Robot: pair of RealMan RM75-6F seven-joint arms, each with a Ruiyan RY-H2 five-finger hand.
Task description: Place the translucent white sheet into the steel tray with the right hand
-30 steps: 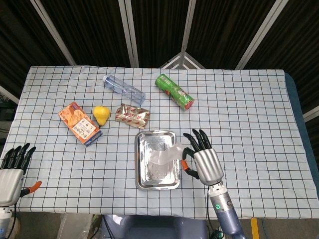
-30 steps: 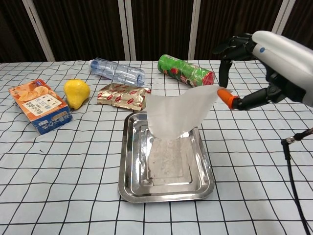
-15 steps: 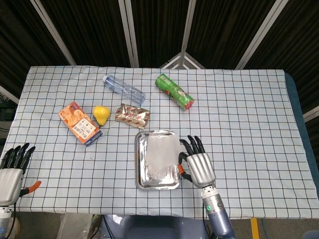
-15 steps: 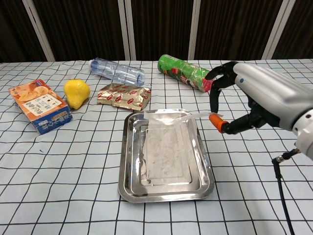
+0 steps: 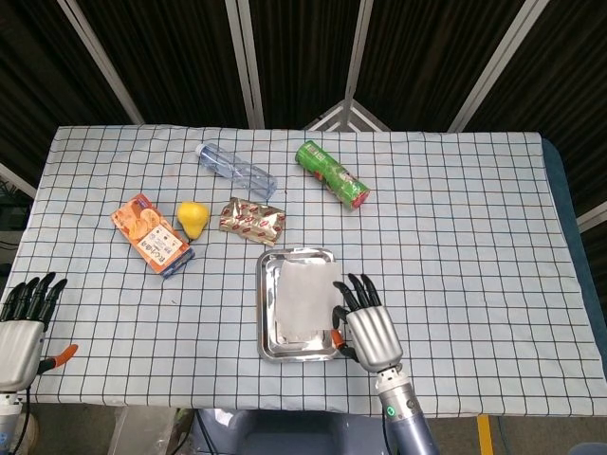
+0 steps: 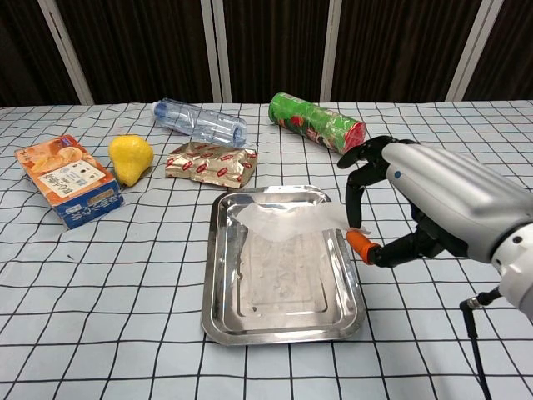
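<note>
Translucent white sheet (image 6: 287, 223) lies over the steel tray (image 6: 218, 275), just to the left of the right hand (image 6: 416, 208), which pinches its near corner (thumb against a finger). That hand is much closer than the left hand (image 5: 21, 332), whose fingers look straight and hold nothing.

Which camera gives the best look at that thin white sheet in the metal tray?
The chest view: the translucent white sheet shows draped over the steel tray, its corner at the right hand. The head view shows the sheet only as a pale rectangle.

Bright even overhead light, soft shadows, glare on steel tray (image 6: 218, 250), both views sharp.
</note>
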